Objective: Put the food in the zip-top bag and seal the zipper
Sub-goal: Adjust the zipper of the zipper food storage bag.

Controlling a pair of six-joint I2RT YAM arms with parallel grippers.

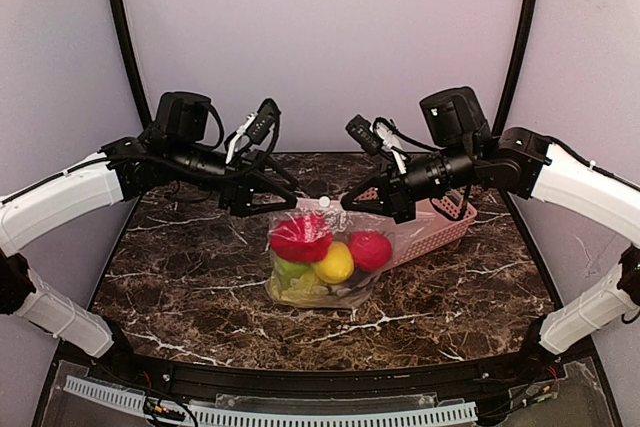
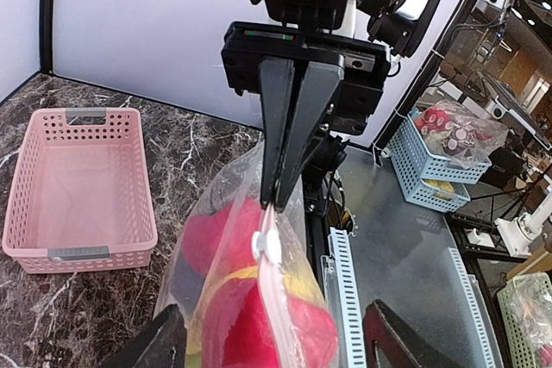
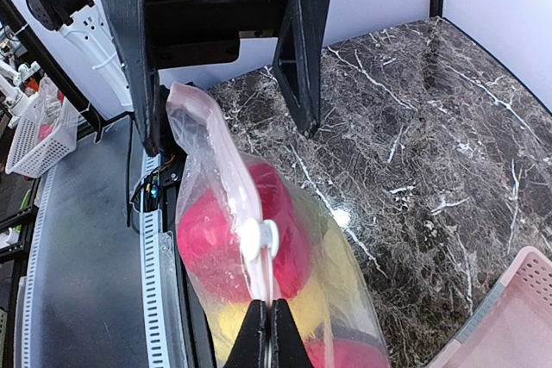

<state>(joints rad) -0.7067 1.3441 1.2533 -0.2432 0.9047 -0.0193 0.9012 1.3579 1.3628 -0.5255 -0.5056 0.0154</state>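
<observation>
The clear zip-top bag (image 1: 322,252) stands mid-table, filled with the food: a red piece (image 1: 301,237), a yellow one (image 1: 335,262), a red round one (image 1: 370,249) and a green one (image 1: 290,272). My right gripper (image 3: 272,333) is shut on the pink zipper (image 3: 228,178) at the bag's top edge, just behind the white slider (image 3: 259,239). Facing it, my left gripper (image 2: 280,338) is open, its fingers (image 3: 297,58) standing wide on either side of the bag's other top corner (image 3: 185,101) without touching it. From above, the left gripper (image 1: 290,197) and right gripper (image 1: 348,203) face each other over the bag.
A pink lattice basket (image 1: 450,222) sits empty behind the bag, under the right arm, and shows in the left wrist view as well (image 2: 78,178). A slotted white rail (image 1: 270,412) runs along the table's near edge. Blue baskets (image 2: 431,161) stand off the table.
</observation>
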